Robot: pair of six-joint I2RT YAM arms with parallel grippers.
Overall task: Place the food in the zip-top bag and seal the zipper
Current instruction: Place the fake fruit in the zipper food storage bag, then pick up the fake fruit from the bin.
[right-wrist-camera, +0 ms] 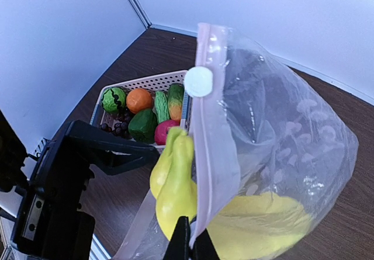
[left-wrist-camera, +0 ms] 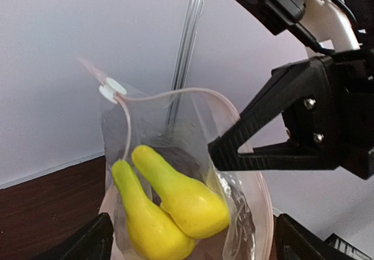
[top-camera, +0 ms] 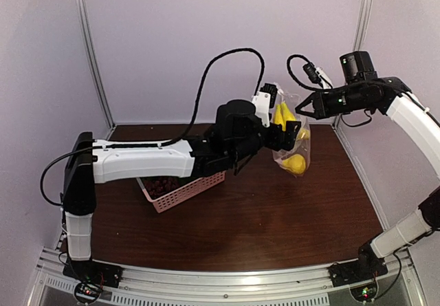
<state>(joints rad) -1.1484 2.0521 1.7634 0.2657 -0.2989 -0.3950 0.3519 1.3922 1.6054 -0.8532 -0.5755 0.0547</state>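
Observation:
The zip-top bag (top-camera: 303, 146) hangs above the table. My right gripper (right-wrist-camera: 191, 245) is shut on its mouth edge, right beside the pink zipper (right-wrist-camera: 209, 125) with its white slider (right-wrist-camera: 198, 82). Two yellow pear-shaped foods stand in the bag's open mouth, and a lemon (right-wrist-camera: 263, 228) lies at the bottom. My left gripper (left-wrist-camera: 196, 242) is open at the mouth, with its fingers (left-wrist-camera: 87, 242) wide on either side of the pear-shaped foods and not touching them. More food, an orange (right-wrist-camera: 139, 100), a green pepper (right-wrist-camera: 142, 125) and a red apple (right-wrist-camera: 165, 131), lies in the pink basket (right-wrist-camera: 152, 83).
The pink basket (top-camera: 185, 190) stands on the brown table under my left forearm. The right gripper's black fingers (left-wrist-camera: 234, 146) reach in from the right, close to my left gripper. White walls close the table at the back and sides.

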